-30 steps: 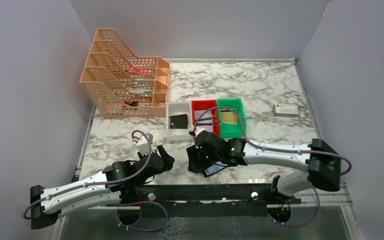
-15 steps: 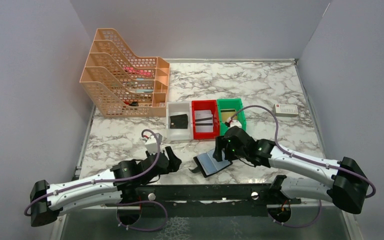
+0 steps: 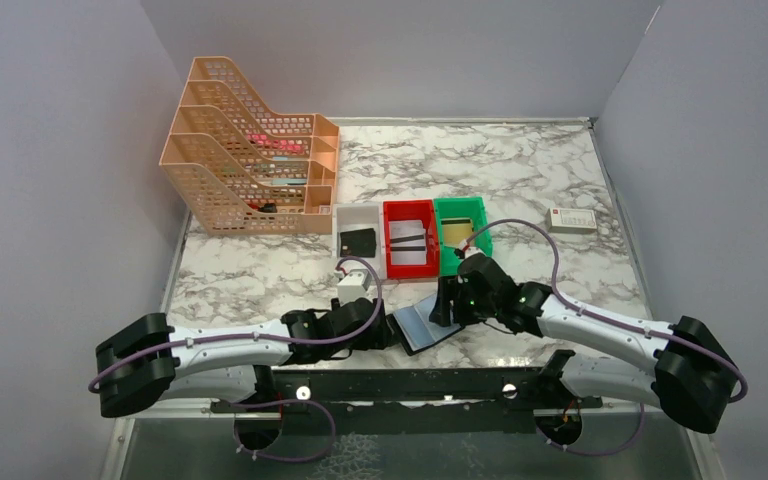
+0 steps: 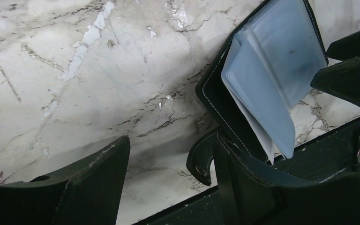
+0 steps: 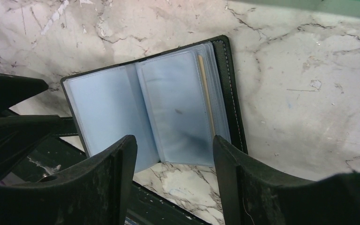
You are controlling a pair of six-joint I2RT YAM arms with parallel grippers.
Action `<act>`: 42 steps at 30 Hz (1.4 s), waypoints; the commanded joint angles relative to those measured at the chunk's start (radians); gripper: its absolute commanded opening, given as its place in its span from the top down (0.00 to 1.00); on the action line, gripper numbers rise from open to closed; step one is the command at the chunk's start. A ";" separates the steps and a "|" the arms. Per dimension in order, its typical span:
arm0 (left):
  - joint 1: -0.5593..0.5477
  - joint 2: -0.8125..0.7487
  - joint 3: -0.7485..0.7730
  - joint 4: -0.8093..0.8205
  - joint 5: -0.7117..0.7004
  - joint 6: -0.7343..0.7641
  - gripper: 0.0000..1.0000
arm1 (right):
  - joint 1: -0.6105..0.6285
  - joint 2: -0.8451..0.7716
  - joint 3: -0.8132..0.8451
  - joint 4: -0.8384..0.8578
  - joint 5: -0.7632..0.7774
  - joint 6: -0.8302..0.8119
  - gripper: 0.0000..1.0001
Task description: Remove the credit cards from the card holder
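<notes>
As the card holder (image 5: pixel 154 108) lies spread open at the near edge of the table (image 3: pixel 560 180), it is flanked by both arms. The right gripper (image 5: pixel 173 145) is held over it with jaws apart. The left gripper (image 4: pixel 171 145), also apart and clamping nothing, is set just beside its left cover. One holder is counted, and one tan-gold credit card (image 5: pixel 205 93) is seen edge-on in its sleeves. Black covers and glossy blue-grey sleeves are shown.

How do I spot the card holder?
Find the white marble table, then the red plastic bin near its middle. In front of that bin, at the table's near edge, lies the flat black folding card holder, open. Only it shows shiny blue-grey plastic pages; the small black square sits in the white bin.
</notes>
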State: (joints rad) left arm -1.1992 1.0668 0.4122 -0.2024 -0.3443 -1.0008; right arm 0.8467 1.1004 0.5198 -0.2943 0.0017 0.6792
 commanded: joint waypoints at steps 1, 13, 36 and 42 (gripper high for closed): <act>0.001 0.056 0.042 0.073 0.039 0.023 0.33 | -0.006 0.027 -0.006 0.025 -0.029 -0.007 0.36; 0.001 0.098 0.050 0.089 0.045 0.028 0.46 | -0.006 0.018 -0.034 0.054 -0.076 -0.021 0.48; 0.000 0.111 0.073 0.066 0.015 0.024 0.52 | -0.005 0.009 -0.043 0.314 -0.490 0.016 0.50; 0.001 0.008 0.040 0.008 -0.054 -0.021 0.52 | 0.020 0.168 -0.028 0.362 -0.553 -0.007 0.47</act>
State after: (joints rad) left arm -1.1992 1.1522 0.4694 -0.1520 -0.3202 -0.9836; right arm 0.8452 1.1988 0.4828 -0.0010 -0.4698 0.6907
